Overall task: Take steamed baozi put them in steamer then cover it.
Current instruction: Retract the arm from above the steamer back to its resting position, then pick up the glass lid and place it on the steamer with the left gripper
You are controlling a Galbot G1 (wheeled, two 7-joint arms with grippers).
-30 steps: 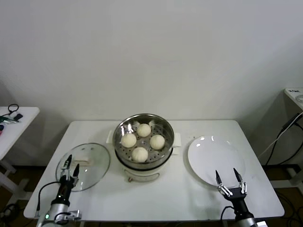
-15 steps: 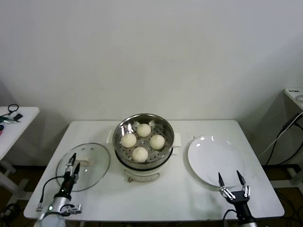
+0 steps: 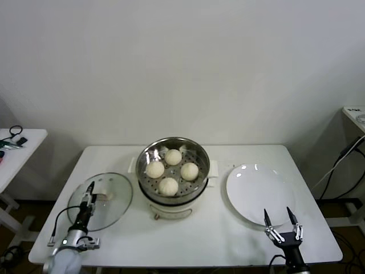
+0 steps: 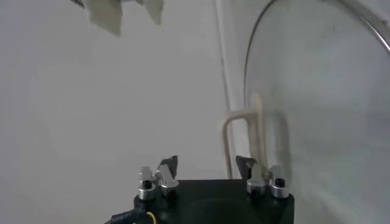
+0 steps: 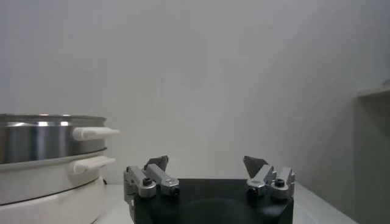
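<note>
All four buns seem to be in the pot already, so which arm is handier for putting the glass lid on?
Left. The left gripper hovers right over the cover; the right gripper is across the steamer, beside the plate.

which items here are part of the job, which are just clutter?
Job: four buns already in the steamer; glass lid lying on the table, left of it.
Clutter: white plate, items on the side table.
</note>
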